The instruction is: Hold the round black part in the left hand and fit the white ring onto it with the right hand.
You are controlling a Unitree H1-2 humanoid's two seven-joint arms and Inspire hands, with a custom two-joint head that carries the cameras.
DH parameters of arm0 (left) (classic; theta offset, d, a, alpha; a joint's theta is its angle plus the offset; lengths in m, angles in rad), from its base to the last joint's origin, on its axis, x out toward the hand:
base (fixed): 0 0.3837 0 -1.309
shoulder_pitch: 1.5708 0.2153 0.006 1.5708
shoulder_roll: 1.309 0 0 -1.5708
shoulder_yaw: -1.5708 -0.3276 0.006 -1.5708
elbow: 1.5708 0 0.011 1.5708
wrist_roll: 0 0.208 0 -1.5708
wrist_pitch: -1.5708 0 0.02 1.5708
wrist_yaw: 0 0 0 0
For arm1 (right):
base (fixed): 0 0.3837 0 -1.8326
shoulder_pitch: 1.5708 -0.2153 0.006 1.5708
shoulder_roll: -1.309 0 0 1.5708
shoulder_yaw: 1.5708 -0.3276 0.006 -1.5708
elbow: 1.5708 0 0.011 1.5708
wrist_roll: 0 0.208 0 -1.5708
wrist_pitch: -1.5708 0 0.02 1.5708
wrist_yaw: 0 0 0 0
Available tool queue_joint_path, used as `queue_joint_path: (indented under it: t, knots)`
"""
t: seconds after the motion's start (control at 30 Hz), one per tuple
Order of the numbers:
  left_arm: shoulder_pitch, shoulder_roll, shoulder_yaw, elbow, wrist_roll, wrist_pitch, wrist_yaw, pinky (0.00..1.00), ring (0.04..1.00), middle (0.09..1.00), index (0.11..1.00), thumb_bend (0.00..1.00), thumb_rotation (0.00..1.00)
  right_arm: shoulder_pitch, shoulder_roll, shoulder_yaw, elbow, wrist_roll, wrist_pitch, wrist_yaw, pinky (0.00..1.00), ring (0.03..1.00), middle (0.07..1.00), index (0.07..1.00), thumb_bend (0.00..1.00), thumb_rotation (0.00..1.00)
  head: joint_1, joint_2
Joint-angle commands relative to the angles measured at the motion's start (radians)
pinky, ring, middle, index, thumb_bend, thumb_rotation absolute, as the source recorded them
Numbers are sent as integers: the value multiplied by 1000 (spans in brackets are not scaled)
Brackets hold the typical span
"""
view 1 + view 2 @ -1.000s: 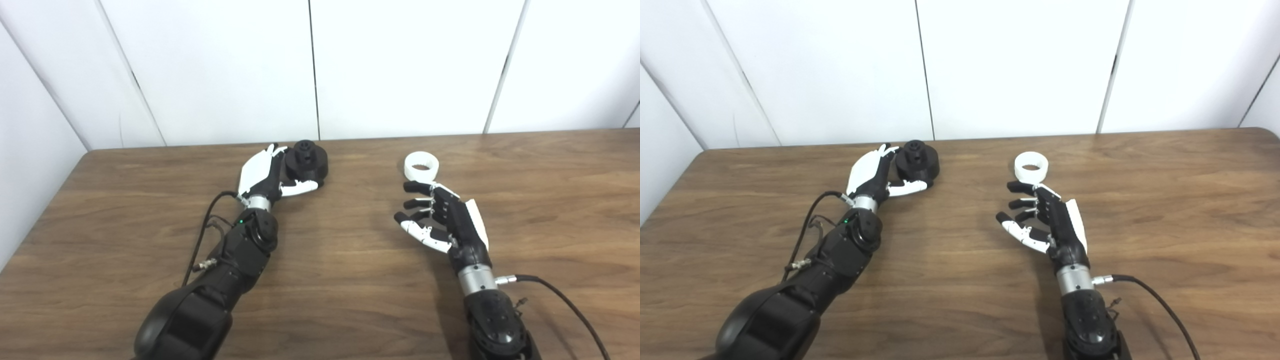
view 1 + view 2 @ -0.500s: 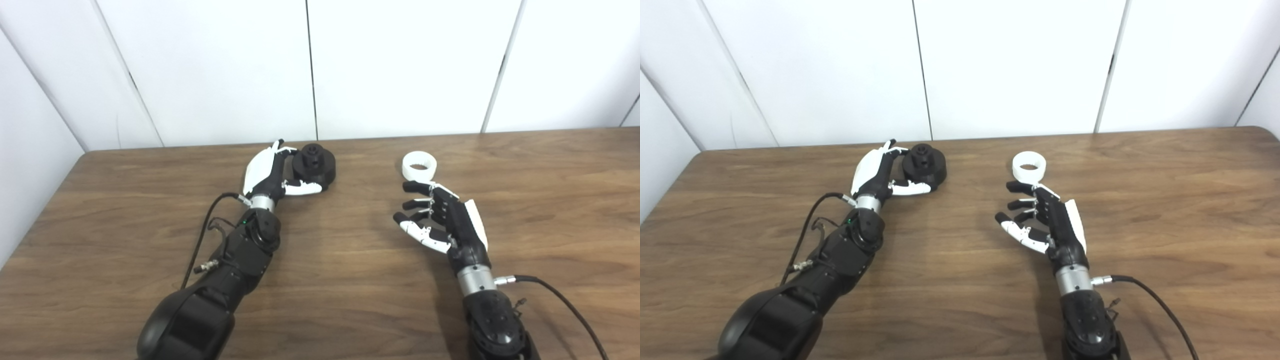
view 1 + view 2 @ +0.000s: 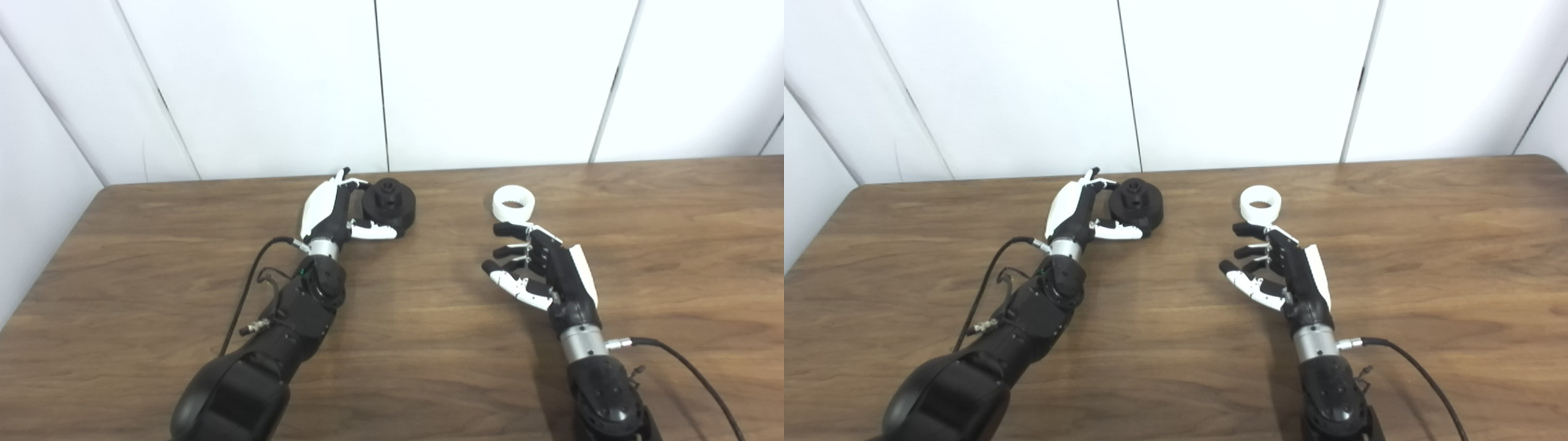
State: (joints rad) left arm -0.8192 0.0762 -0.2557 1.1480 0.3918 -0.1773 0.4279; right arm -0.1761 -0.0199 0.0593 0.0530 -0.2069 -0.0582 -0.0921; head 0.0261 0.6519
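Observation:
The round black part [image 3: 392,208] sits on the wooden table [image 3: 429,306] at the back left of centre. My left hand [image 3: 337,211] is right beside it on its left. The fingers curl over its far left edge and the white thumb [image 3: 373,231] lies along its near side. The hand is not closed tight and the part rests on the table. The white ring [image 3: 513,204] lies flat at the back right of centre. My right hand [image 3: 539,269] is partly closed and empty just in front of the ring, fingertips a little short of it.
White wall panels [image 3: 380,86] stand right behind the table's far edge. The table's left edge [image 3: 55,257] runs well to the left of my left arm. Cables trail from both forearms, the left cable [image 3: 245,306] and the right cable [image 3: 692,367].
My left hand has moved right and its fingers have curled around the black part, nudging the part a little to the right. The right hand and ring have stayed still.

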Motion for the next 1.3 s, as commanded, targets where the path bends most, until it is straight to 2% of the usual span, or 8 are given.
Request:
queue_joint_path:
  t: [0.0,0.23,0.7,0.9,1.03,1.27]
  knots:
    - [-34,12,1,-41,5,-22,5,1000,1000,1000,628,922,240,-10,0,-1,-16,-4,-34,-6,468,605,732,679,523,33,1,1]
    - [12,11,-2,-116,9,-11,-13,1000,1000,1000,610,937,225,-11,-6,-8,-12,10,-43,-2,436,585,722,673,528,39,5,1]
    - [147,18,-18,-319,32,38,-97,1000,1000,1000,595,932,198,-28,-16,-13,6,17,-74,-1,464,593,721,670,532,26,16,2]
    - [229,32,-45,-462,67,101,-152,1000,1000,1000,605,930,227,-30,-19,-16,7,20,-70,0,472,593,720,673,540,45,22,4]
    - [280,40,-53,-544,75,125,-187,1000,1000,1000,609,930,242,-29,-24,-12,5,12,-76,1,467,589,725,671,524,42,24,6]
    - [389,62,-95,-718,131,151,-235,1000,1000,1000,608,943,245,-19,-22,-12,-26,6,-44,1,471,591,730,675,516,56,24,10]
